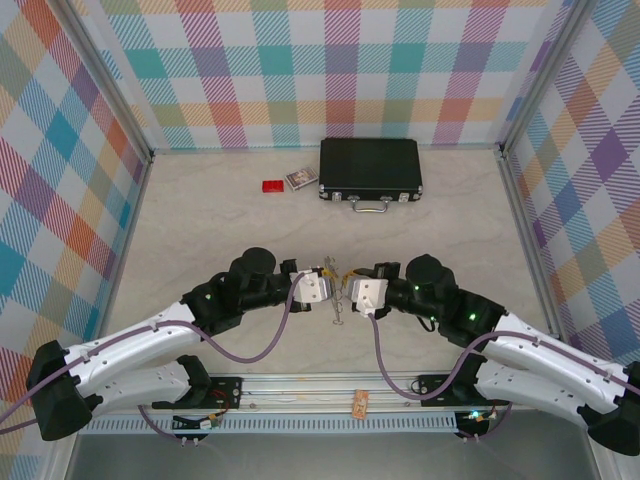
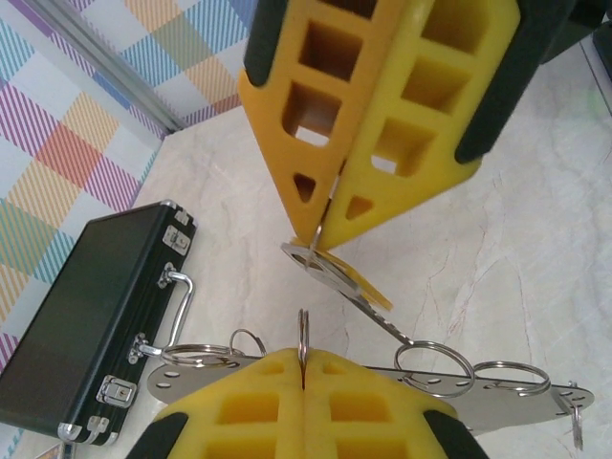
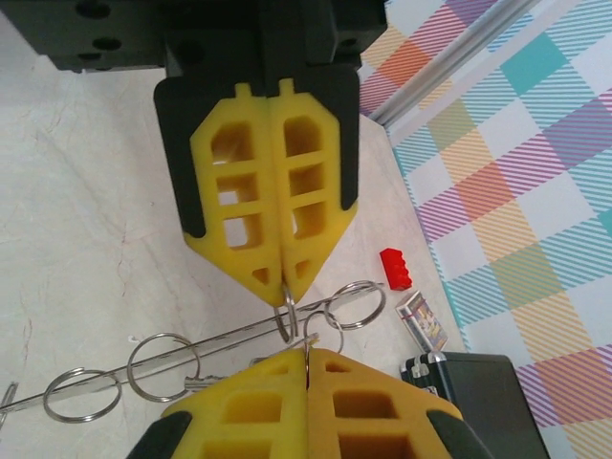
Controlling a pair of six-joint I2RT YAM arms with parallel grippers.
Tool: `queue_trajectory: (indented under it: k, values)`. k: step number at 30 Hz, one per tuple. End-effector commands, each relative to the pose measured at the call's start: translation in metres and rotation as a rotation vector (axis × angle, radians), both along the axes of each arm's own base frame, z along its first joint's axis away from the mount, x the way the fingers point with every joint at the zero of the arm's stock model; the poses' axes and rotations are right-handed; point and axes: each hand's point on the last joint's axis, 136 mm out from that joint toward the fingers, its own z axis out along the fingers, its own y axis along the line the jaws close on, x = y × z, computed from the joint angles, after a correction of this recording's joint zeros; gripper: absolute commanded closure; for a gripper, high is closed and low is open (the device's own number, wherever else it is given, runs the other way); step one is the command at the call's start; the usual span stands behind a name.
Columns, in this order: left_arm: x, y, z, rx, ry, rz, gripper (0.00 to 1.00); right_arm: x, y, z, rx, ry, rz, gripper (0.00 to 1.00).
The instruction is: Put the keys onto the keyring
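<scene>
One black case (image 1: 370,168) lay at the middle of the worktop's (image 1: 200,230) far edge. Two grippers met tip to tip over the worktop's centre. The left gripper (image 2: 302,361) and right gripper (image 3: 308,356) were both closed, the right pinching a separate thin ring and the left a thin wire loop of the one keyring (image 2: 497,402), a holed metal strip carrying five more rings (image 2: 435,368). One flat silver key (image 2: 314,260) hung at the right fingertips. One red block (image 1: 272,186) sat left of the case.

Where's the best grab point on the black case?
Likely its silver handle: the black case lies flat and looks too wide for the fingers, while the handle juts from its near edge. Come from the near side, fingers across the bar.
</scene>
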Motion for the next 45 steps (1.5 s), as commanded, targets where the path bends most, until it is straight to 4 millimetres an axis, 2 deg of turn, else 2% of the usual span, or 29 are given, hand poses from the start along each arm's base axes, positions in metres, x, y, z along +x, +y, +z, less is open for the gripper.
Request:
queue_trajectory:
  k: [1, 18, 28, 38, 41, 45]
  values:
    - [-0.008, -0.005, 0.023, -0.071, -0.025, -0.037, 1.00, -0.004, 0.002, -0.005, -0.001, 0.019, 0.028, 1.00]
    - [-0.013, -0.007, 0.025, -0.074, -0.004, -0.065, 1.00, 0.001, 0.005, -0.006, -0.001, 0.014, 0.016, 1.00]
    - [-0.009, -0.005, 0.021, -0.061, -0.030, -0.046, 1.00, 0.000, 0.004, -0.006, 0.004, 0.003, 0.013, 1.00]
    - [-0.002, -0.004, 0.030, -0.063, -0.121, -0.029, 1.00, -0.002, 0.002, 0.006, 0.033, -0.040, 0.027, 1.00]
    - [-0.004, -0.002, 0.026, -0.040, -0.106, -0.031, 1.00, -0.004, 0.004, 0.004, 0.029, -0.022, 0.036, 1.00]
    - [-0.007, 0.010, 0.017, -0.025, -0.077, 0.001, 1.00, -0.007, 0.008, 0.000, 0.030, 0.001, 0.059, 1.00]
